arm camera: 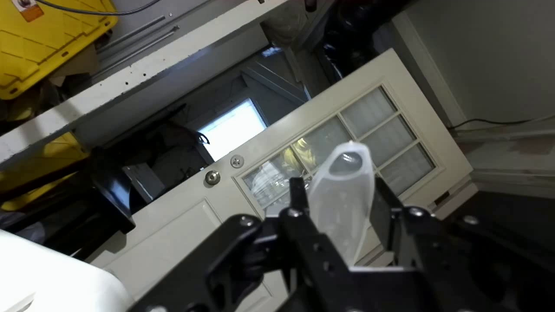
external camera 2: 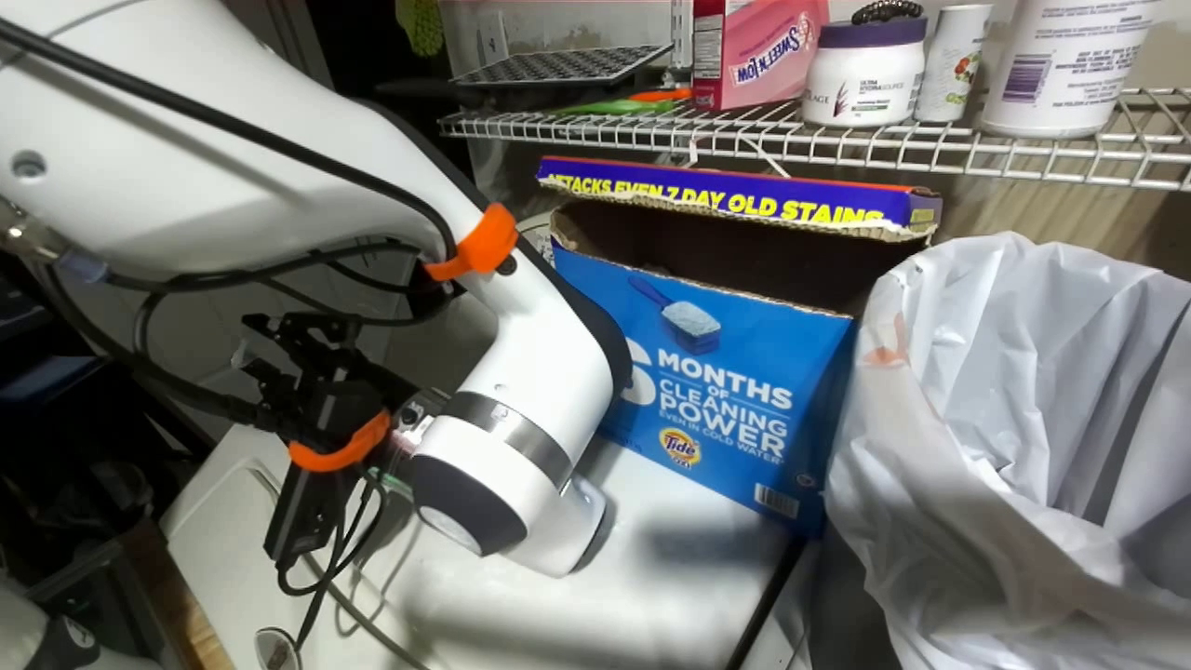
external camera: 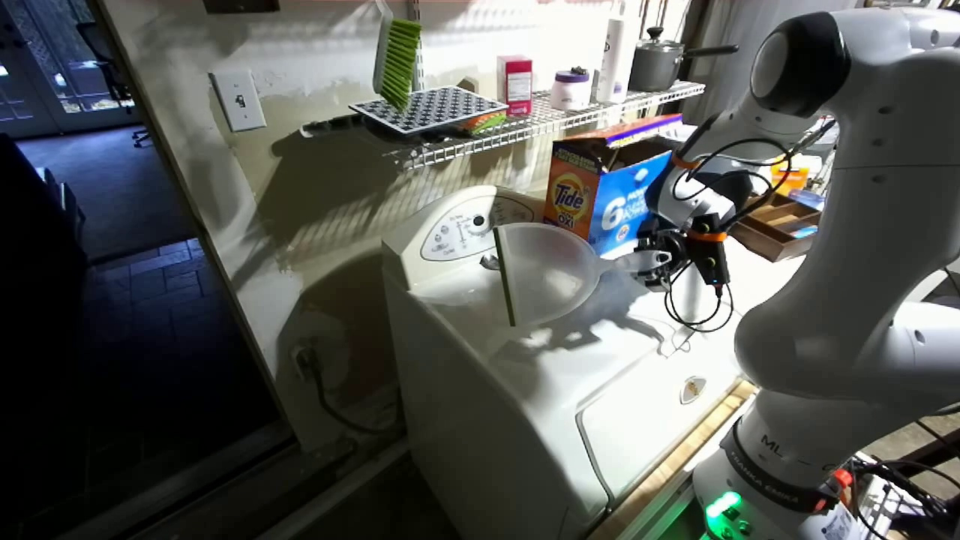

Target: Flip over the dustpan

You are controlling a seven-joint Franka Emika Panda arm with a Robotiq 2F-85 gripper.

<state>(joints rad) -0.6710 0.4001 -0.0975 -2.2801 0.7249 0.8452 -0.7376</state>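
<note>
The dustpan point(external camera: 551, 270) is a pale, translucent scoop with a dark strip along its straight front lip. My gripper point(external camera: 654, 261) is shut on its handle and holds it in the air above the white appliance top point(external camera: 600, 352), with its shadow below. The front lip points away from the gripper and stands near upright. In the wrist view, the handle of the dustpan point(arm camera: 340, 212) with its hanging hole rises between the two fingers of the gripper point(arm camera: 340, 190). The gripper also shows in an exterior view point(external camera 2: 302, 349), where the dustpan is mostly hidden or out of view.
The open orange-and-blue Tide box point(external camera: 626, 199) stands close behind the gripper. The control panel point(external camera: 480, 221) is behind the dustpan. A wire shelf point(external camera: 547, 112) with several items runs above. A lined white bin point(external camera 2: 1023, 419) and a wooden tray point(external camera: 776, 229) are beside the box.
</note>
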